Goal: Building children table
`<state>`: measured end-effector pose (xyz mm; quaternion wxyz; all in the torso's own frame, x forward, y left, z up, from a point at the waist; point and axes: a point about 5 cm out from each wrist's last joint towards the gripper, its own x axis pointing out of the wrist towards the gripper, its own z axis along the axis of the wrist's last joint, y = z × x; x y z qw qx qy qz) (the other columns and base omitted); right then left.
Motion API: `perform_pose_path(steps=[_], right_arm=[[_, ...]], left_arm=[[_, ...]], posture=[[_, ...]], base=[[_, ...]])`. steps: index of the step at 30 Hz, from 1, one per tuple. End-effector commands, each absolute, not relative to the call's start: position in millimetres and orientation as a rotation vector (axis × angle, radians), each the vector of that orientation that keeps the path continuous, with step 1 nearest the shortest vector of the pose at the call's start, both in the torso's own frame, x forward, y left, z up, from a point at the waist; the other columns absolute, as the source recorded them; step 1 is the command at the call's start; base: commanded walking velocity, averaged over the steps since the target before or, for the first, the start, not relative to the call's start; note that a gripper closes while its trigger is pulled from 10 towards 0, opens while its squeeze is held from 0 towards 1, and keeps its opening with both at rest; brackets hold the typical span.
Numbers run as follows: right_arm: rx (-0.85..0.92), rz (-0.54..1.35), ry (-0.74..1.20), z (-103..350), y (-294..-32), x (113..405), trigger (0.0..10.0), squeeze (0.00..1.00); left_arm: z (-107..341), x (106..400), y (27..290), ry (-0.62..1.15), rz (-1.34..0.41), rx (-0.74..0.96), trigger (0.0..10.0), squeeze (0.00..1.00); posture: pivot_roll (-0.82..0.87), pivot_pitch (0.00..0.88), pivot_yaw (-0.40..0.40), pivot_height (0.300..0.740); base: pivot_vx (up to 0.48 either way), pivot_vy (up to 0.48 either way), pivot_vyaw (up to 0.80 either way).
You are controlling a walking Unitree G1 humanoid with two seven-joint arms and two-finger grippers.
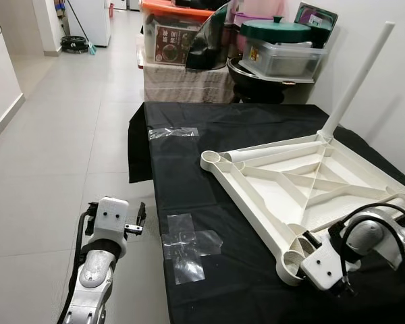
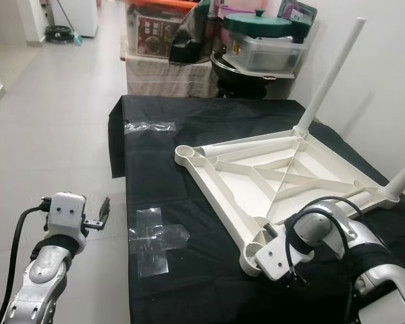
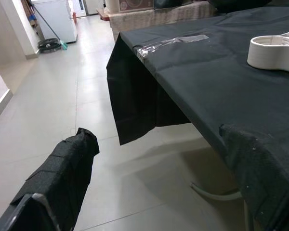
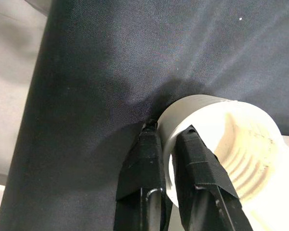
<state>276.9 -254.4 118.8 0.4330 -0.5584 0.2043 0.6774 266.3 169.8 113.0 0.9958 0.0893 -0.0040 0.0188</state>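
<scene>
Two white legs (image 2: 327, 74) stand up from the upturned white tabletop (image 2: 277, 179), which lies ribbed side up on a black-covered work table (image 2: 189, 115); the nearer one is cut off by the right-eye view's edge. Left of the table's long edge lies a wide stretch of pale tiled floor (image 1: 54, 135), running past stacked storage boxes (image 1: 175, 37) beyond the table's far end. Clear tape patches (image 2: 152, 239) sit near that edge. The right gripper (image 4: 169, 139) is clamped on the rim of the near corner leg socket (image 4: 221, 139), one finger outside the wall and one inside, close together; from the head views the wrist hides the contact. The left gripper (image 3: 159, 163) hangs over the floor beside the table edge, fingers (image 3: 62, 168) apart and holding nothing; its far fingertip seems to overlap the cloth, though contact is unclear.
</scene>
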Motion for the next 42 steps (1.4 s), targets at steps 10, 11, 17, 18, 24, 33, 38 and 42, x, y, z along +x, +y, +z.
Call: perform_pose_path(steps=[10,11,17,18,24,33,38,42], right_arm=[[-1.341,1.498,0.625,100.1,-252.2,286.6,10.0,1.00],[-1.341,1.498,0.625,100.1,-252.2,286.6,10.0,1.00],[-1.177,1.528,0.489,133.8,-237.3,292.7,10.0,1.00],[-1.177,1.528,0.489,133.8,-237.3,292.7,10.0,1.00],[-1.059,1.429,0.305,190.6,-219.8,316.3,10.0,1.00],[-0.930,1.384,0.198,220.0,-211.9,328.2,10.0,1.00],[-0.782,1.028,0.135,206.9,-175.9,364.5,10.0,0.00],[-0.508,0.790,0.265,181.0,-157.2,381.0,10.0,0.00]], left_arm=[[113.2,269.5,170.1,-0.012,0.022,0.195,10.0,0.00],[113.2,269.5,170.1,-0.012,0.022,0.195,10.0,0.00],[113.3,268.1,172.6,-0.012,0.024,0.203,10.0,0.00],[113.3,268.1,172.6,-0.012,0.024,0.203,10.0,0.00],[113.3,268.7,171.0,-0.014,0.021,0.201,10.0,0.00],[111.3,268.1,169.9,-0.004,0.018,0.199,10.0,0.00],[111.1,269.0,169.5,-0.005,0.022,0.196,10.0,0.00],[111.6,269.7,168.0,-0.008,0.023,0.193,10.0,0.00]], posture=[[0.06,0.000,-0.098,0.740],[0.06,0.000,-0.098,0.740],[0.07,0.000,-0.096,0.740],[0.07,0.000,-0.096,0.740],[0.07,0.000,-0.098,0.740],[0.07,0.000,-0.110,0.740],[0.07,0.000,-0.115,0.740],[0.08,0.000,-0.122,0.740]], base=[[0.000,0.000,0.00],[0.000,0.000,0.00],[0.000,0.000,0.00],[0.000,0.000,0.00],[0.000,0.000,0.00],[0.000,0.000,0.00],[0.000,0.000,0.00],[0.000,0.000,0.00]])
